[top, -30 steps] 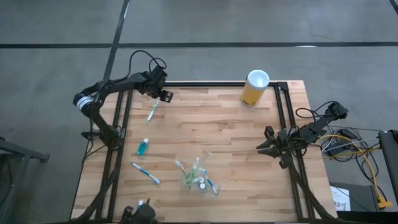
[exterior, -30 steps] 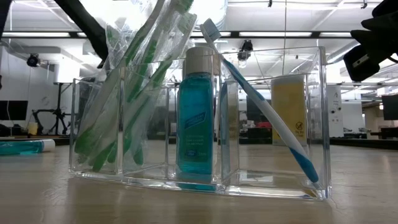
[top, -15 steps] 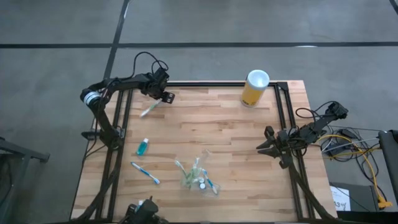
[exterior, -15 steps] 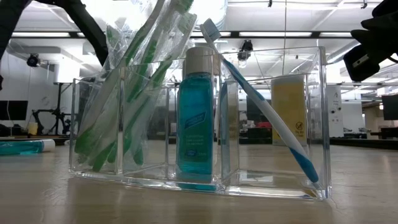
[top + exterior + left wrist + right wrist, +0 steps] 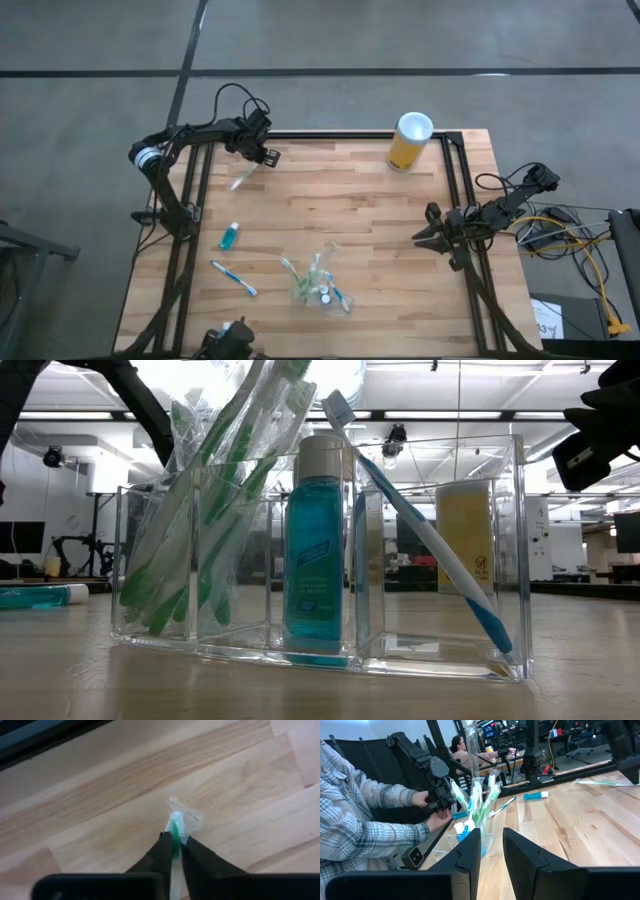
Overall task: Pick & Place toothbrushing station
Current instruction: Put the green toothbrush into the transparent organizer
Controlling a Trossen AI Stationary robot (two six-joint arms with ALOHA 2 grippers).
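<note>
Left end effector (image 5: 256,156) at the counter's (image 5: 370,220) far left corner, clamped on a white-green toothbrush (image 5: 175,827) in clear wrap, still on the wood. Right end effector (image 5: 424,233) idle at the right edge, fingers slightly apart, holding nothing. Clear organizer (image 5: 320,550) near the front edge holds green brushes, a teal bottle (image 5: 313,550) and a blue brush. Loose teal tube (image 5: 230,236) and white-blue toothbrush (image 5: 233,277) lie left of it.

A tall yellow cylinder (image 5: 409,143) with a white top stands at the wooden table's (image 5: 370,230) far edge; a person in a plaid sleeve (image 5: 355,815) is at the table's near edge
</note>
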